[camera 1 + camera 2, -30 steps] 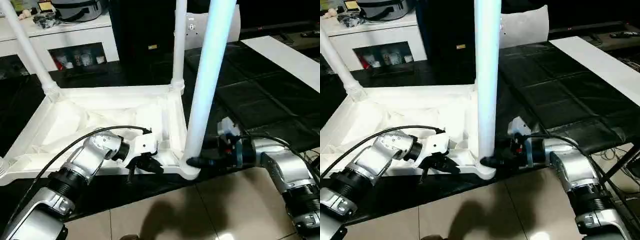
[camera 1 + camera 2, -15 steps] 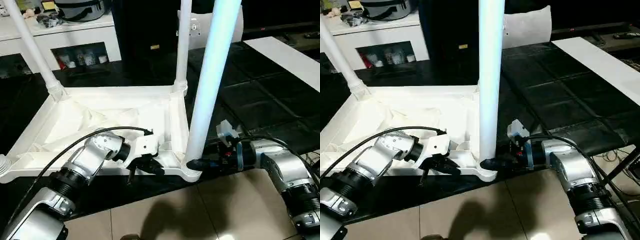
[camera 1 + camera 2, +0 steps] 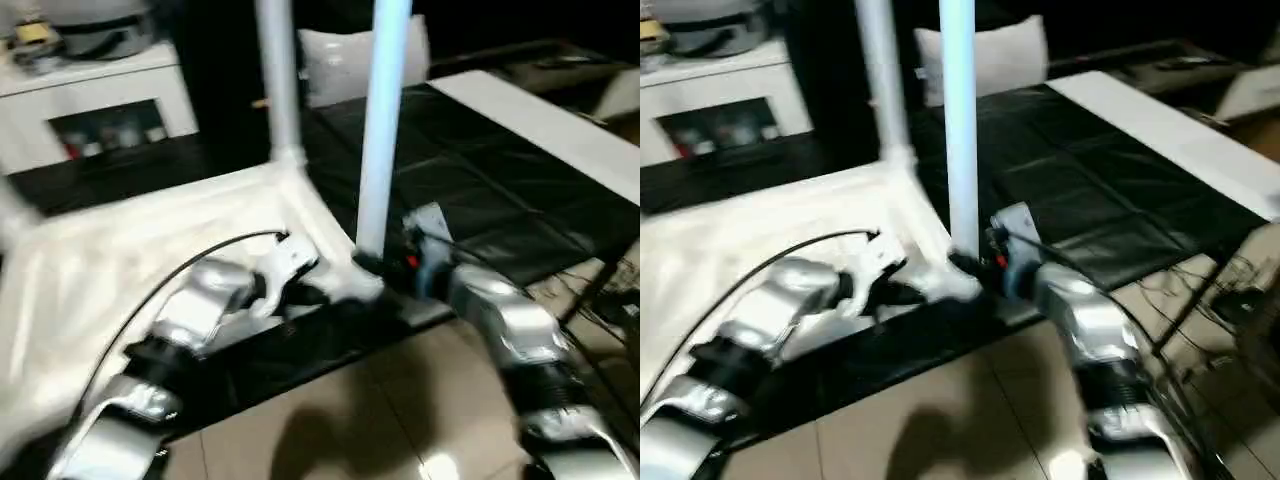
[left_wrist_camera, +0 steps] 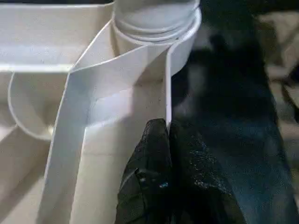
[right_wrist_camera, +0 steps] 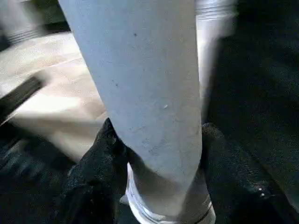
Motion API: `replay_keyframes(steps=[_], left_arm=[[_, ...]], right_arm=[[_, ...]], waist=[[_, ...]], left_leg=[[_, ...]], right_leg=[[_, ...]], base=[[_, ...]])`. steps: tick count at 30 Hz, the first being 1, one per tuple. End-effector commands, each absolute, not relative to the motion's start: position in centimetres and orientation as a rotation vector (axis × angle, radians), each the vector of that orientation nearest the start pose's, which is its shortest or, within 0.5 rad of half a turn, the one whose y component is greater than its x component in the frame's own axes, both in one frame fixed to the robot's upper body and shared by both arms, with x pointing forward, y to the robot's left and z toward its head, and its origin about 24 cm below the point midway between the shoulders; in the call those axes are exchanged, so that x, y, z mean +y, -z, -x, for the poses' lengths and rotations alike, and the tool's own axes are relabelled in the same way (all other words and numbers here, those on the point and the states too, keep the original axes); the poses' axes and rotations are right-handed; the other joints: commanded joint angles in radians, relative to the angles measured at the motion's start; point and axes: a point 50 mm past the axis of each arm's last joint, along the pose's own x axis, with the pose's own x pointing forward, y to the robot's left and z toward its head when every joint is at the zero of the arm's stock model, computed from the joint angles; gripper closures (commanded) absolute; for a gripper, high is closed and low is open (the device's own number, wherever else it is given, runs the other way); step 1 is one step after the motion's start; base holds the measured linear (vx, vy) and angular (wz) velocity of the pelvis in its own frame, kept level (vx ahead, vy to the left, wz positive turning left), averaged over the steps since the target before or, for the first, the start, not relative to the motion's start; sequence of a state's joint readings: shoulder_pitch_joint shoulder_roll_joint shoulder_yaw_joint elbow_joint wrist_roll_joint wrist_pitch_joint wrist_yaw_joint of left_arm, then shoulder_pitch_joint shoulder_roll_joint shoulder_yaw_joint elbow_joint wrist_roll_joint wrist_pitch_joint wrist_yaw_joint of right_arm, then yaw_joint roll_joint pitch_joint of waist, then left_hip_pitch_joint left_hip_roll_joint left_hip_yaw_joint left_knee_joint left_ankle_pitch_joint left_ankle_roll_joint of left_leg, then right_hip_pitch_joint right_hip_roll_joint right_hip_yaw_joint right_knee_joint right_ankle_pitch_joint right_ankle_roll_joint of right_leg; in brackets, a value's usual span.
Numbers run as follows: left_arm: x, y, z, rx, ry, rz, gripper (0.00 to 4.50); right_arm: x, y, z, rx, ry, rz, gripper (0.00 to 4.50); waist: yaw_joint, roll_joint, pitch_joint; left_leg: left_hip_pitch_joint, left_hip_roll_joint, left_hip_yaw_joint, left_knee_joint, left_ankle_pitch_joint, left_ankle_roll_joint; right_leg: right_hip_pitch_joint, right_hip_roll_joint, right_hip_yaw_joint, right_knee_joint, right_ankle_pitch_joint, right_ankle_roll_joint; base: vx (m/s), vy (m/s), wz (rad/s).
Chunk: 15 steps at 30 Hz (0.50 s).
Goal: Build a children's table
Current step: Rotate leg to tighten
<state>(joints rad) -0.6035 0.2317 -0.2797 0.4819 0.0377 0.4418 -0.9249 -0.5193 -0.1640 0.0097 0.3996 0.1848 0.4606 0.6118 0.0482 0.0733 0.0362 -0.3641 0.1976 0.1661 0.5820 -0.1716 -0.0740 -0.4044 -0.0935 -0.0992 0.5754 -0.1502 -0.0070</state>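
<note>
Here: left gripper (image 4: 166, 154), black fingers pressed together, tips on rim of upturned small white plastic children's table (image 3: 120, 260) lying on black mat (image 3: 500, 190). Right gripper (image 5: 156, 158) clamped round base of near round white leg (image 3: 380, 130), upright in corner socket. Farther: 2nd leg (image 3: 278, 80) upright at back corner; white low cabinet (image 3: 100, 95) behind.

Both forearms (image 3: 190, 320) were silver with black ribbed joints; a black cable (image 3: 150, 285) looped over the left one, and the fingers (image 4: 154, 186) were matte black.
</note>
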Motion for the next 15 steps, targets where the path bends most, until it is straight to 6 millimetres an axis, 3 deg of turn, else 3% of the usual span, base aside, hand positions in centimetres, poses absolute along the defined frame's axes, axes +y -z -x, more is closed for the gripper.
replay_keyframes(steps=[1, 3, 5, 7, 9, 10, 11, 12, 15], left_arm=[[7.0, -5.8, -32.5, 0.490, 1.105, -0.240, 4.50], [6.9, -5.9, -32.7, 0.482, 1.069, -0.244, 4.50], [6.9, -6.0, -32.7, 0.481, 1.064, -0.249, 4.50], [7.4, -5.8, -32.7, 0.487, 1.074, -0.282, 4.50], [7.6, -5.8, -32.7, 0.486, 1.073, -0.291, 4.50], [7.7, -5.8, -32.7, 0.486, 1.072, -0.292, 4.50], [7.7, -5.7, -32.7, 0.485, 1.071, -0.294, 4.50], [7.8, -5.7, -32.7, 0.484, 1.076, -0.298, 4.50], [8.0, -5.6, -32.6, 0.482, 1.095, -0.314, 4.50]], right_arm=[[-11.3, -4.9, -33.6, 0.390, -0.606, -0.125, 2.48], [-11.1, -4.9, -33.7, 0.372, -0.591, -0.107, 1.79], [-11.0, -5.0, -33.7, 0.367, -0.591, -0.102, 1.79], [-10.9, -5.4, -33.5, 0.338, -0.616, -0.105, 1.44], [-11.2, -5.5, -33.4, 0.325, -0.618, -0.102, 1.32], [-11.3, -5.5, -33.4, 0.320, -0.620, -0.104, 1.32], [-11.5, -5.5, -33.4, 0.313, -0.621, -0.104, 1.25], [-11.8, -5.6, -33.3, 0.305, -0.632, -0.096, 1.00], [-12.9, -5.7, -32.9, 0.290, -0.691, -0.056, 0.87]], waist=[[0.008, -0.006, -0.052], [0.011, -0.007, -0.058], [0.012, -0.008, -0.059], [0.025, -0.008, -0.065], [0.033, -0.006, -0.066], [0.036, -0.005, -0.067], [0.043, 0.005, -0.067], [0.048, -0.001, -0.068], [0.053, -0.001, -0.066]], left_leg=[[0.006, 0.004, -0.013, -0.068, -0.375, 0.009], [0.003, 0.005, -0.011, -0.066, -0.329, 0.027], [-0.001, 0.008, -0.010, -0.070, -0.308, 0.035], [0.001, 0.013, -0.006, -0.066, -0.257, 0.050], [-0.003, 0.014, -0.005, -0.066, -0.230, 0.055], [-0.002, 0.015, -0.005, -0.066, -0.225, 0.056], [-0.001, 0.017, -0.005, -0.065, -0.218, 0.055], [0.001, 0.018, -0.004, -0.064, -0.213, 0.053], [-0.002, 0.017, -0.003, -0.065, -0.222, 0.056]], right_leg=[[0.041, -0.050, 0.018, -0.103, -0.571, -0.077], [0.045, -0.051, 0.024, -0.099, -0.512, -0.093], [0.047, -0.047, 0.026, -0.092, -0.464, -0.106], [0.049, -0.049, 0.034, -0.079, -0.362, -0.147], [0.052, -0.048, 0.035, -0.071, -0.306, -0.165], [0.053, -0.049, 0.035, -0.069, -0.294, -0.169], [0.053, -0.050, 0.036, -0.066, -0.273, -0.176], [0.054, -0.049, 0.037, -0.065, -0.251, -0.182], [0.058, -0.050, 0.036, -0.065, -0.252, -0.180]], base=[[0.000, 0.000, 0.00], [0.000, 0.000, 0.00], [0.000, 0.000, 0.00], [0.000, 0.000, 0.00], [0.000, 0.000, 0.00], [0.000, 0.000, 0.00], [0.000, 0.000, 0.00], [0.000, 0.000, 0.00], [0.000, 0.000, 0.00]])
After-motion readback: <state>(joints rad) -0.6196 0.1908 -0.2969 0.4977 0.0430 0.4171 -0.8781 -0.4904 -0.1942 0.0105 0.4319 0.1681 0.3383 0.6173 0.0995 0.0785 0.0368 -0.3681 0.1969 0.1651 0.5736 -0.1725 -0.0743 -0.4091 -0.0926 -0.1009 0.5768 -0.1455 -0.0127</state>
